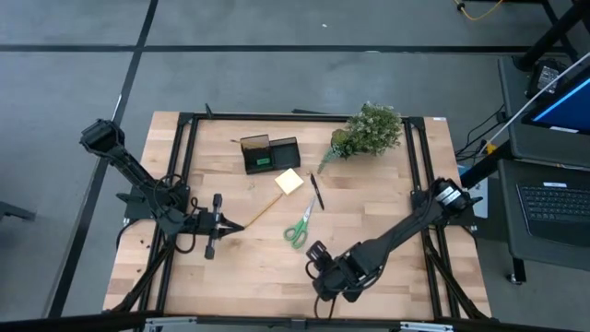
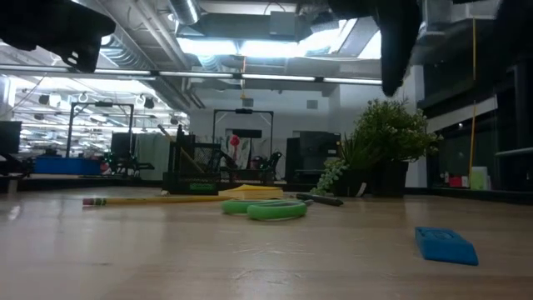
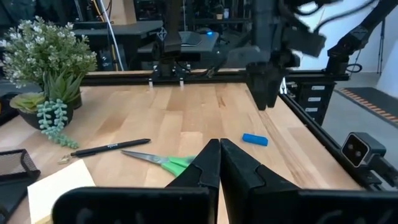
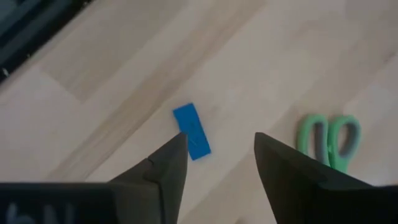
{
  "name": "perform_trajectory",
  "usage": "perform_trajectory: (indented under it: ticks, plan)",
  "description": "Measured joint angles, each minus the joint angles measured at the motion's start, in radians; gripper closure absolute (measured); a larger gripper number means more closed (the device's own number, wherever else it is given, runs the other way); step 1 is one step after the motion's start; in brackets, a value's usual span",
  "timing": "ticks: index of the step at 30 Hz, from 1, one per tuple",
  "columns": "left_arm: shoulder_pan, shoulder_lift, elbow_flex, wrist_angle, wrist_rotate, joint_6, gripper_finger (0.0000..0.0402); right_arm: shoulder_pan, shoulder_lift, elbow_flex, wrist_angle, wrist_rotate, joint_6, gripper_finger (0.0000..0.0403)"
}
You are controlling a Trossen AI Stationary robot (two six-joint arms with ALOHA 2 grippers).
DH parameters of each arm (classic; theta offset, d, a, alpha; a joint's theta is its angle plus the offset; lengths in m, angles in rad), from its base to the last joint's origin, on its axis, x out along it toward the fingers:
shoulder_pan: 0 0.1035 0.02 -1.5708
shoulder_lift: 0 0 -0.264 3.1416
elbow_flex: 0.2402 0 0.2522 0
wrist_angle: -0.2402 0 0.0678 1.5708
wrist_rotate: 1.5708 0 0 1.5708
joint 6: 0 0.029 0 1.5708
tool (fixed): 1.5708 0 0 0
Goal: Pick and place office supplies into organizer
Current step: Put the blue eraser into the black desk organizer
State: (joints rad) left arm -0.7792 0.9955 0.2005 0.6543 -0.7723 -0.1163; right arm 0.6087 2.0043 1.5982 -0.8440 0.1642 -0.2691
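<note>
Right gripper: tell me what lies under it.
Under the open right gripper lies a small flat blue rectangular piece on the bare wooden table. One fingertip covers the piece's near corner. Green-handled scissors lie beside it.

Scissors (image 4: 329,140) cut off; blades unseen.

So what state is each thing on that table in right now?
Left gripper: jaws shut, empty, by the pencil's eraser end.
Right gripper: jaws open, above the blue piece.
Scissors: blades closed, lying flat.
Sticky-note pad: flat on the table.
Pen: lying loose.
Pencil: lying loose.
Organizer: upright, holding something green.
</note>
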Motion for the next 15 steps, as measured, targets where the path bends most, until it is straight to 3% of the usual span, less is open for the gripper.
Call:
perform_trajectory:
  ticks: [15]
  plan:
    - [0.001, 0.000, 0.000, 0.000, 0.000, -0.083, 0.0398, 0.001, 0.122, 0.000, -0.001, 0.011, -0.079, 0.0217]
